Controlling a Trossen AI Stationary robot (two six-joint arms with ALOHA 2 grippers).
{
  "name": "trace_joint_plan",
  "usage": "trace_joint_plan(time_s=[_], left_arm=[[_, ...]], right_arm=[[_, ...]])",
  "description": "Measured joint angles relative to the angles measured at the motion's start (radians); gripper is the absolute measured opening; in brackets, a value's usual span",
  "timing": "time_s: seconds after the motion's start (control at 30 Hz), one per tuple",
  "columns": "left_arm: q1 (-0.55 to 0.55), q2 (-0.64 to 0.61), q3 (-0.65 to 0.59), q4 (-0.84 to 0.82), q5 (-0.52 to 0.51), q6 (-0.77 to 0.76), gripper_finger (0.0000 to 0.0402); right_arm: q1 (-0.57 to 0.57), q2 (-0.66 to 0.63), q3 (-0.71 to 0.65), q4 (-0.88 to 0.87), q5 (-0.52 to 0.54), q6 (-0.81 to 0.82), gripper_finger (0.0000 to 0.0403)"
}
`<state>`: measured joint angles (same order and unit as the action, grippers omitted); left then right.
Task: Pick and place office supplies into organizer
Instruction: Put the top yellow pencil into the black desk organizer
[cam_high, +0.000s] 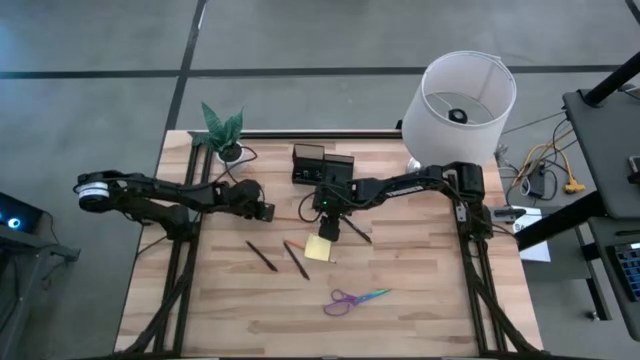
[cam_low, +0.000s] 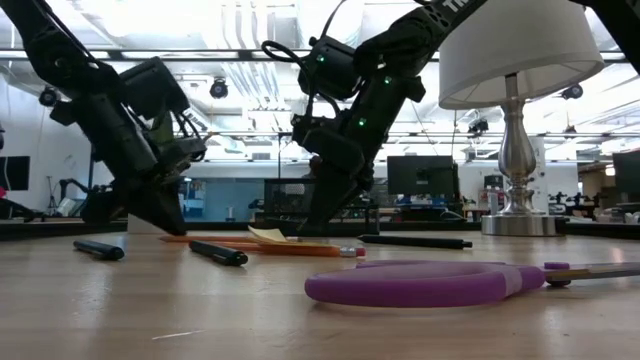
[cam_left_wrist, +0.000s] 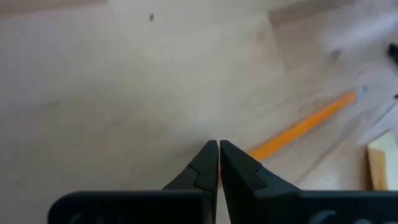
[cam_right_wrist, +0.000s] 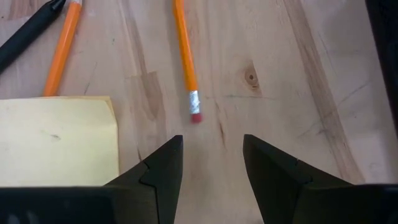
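Right, right gripper (cam_right_wrist: 211, 163) is down over the table's middle, jaws spread and empty, just off the sticky-note pad (cam_right_wrist: 57, 140). An orange pencil (cam_right_wrist: 185, 57) lies ahead of the fingers with its eraser end pointing at the gap, short of it and a bit off centre toward the pad side. A second orange pencil (cam_right_wrist: 61, 53) and a dark pen (cam_right_wrist: 28, 31) lie past the pad.

Step in hand looks like the pencil pick. I'd shift forward along the shaft so the fingers straddle wood rather than the eraser tip, centre the gap, then drop until the pads nearly touch the table before closing. Keep clear of the pad edge or it gets dragged.

Organizer (cam_high: 322, 166) sits near the table's far edge, just behind the right gripper. Scissors (cam_high: 352, 299) lie toward the near edge.

Left gripper (cam_left_wrist: 218, 163) is fully closed, holding nothing, moving left of centre.
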<state>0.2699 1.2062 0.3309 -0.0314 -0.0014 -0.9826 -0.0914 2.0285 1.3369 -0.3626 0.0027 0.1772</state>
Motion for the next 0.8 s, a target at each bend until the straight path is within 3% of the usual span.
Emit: trace_joint_plan(time_s=[0.37,0.63,0.8], left_arm=[[-0.016,-0.058,0.001,-0.026,0.006,-0.005,0.0000],[-0.033,-0.207,0.002,-0.217,0.051,-0.031,0.0000],[-0.036,-0.224,0.000,-0.248,0.042,-0.027,0.0000]], right_arm=[[0.000,0.000,0.000,0.000,0.000,0.000,0.0160],[0.000,0.000,0.000,0.000,0.000,0.000,0.0160],[0.000,0.000,0.000,0.001,0.000,-0.001,0.0160]])
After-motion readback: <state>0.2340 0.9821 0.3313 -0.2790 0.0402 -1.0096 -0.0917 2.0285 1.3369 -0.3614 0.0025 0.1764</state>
